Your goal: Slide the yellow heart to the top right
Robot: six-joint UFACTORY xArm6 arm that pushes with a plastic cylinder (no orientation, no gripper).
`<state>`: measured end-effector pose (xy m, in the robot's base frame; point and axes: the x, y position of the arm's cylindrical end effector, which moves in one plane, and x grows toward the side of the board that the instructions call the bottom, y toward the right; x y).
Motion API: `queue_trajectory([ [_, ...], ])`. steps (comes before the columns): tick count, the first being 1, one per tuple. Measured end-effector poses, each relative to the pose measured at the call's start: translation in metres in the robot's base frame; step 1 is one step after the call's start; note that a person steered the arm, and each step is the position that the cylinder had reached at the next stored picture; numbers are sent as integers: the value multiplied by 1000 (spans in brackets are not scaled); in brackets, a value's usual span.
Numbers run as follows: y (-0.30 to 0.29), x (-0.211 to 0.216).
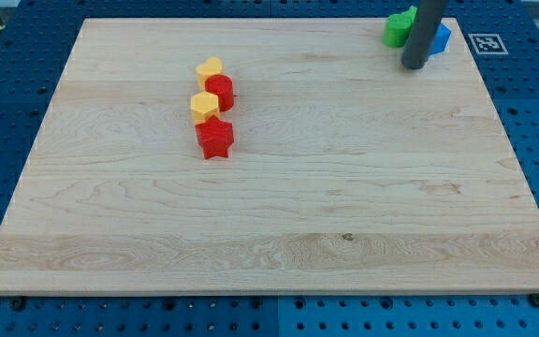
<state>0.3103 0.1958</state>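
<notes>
Two yellow blocks sit left of the board's centre in a short column with two red ones. The upper yellow block (pixel 210 70) has a notched, heart-like outline. The lower yellow block (pixel 204 105) looks more rounded; its shape is unclear. A red cylinder (pixel 221 92) sits between them, touching both. A red star (pixel 215 138) sits just below the lower yellow block. My tip (pixel 414 65) rests on the board near its top right corner, far to the right of the yellow blocks and apart from them.
A green block (pixel 400 28) and a blue block (pixel 442 37) sit at the top right corner, either side of my rod and partly hidden by it. The wooden board (pixel 279 225) lies on a blue perforated table; a marker tag (pixel 487 43) lies off its right corner.
</notes>
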Motion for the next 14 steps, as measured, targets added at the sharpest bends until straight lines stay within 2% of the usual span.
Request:
queue_trajectory([
  [1, -24, 62],
  [2, -43, 101],
  [3, -55, 112],
  [4, -72, 99],
  [6, -237, 11],
  [7, -271, -46],
  [8, -335, -65],
  [9, -394, -53],
  [10, -399, -50],
  [13, -286, 2],
  [14, -270, 19],
])
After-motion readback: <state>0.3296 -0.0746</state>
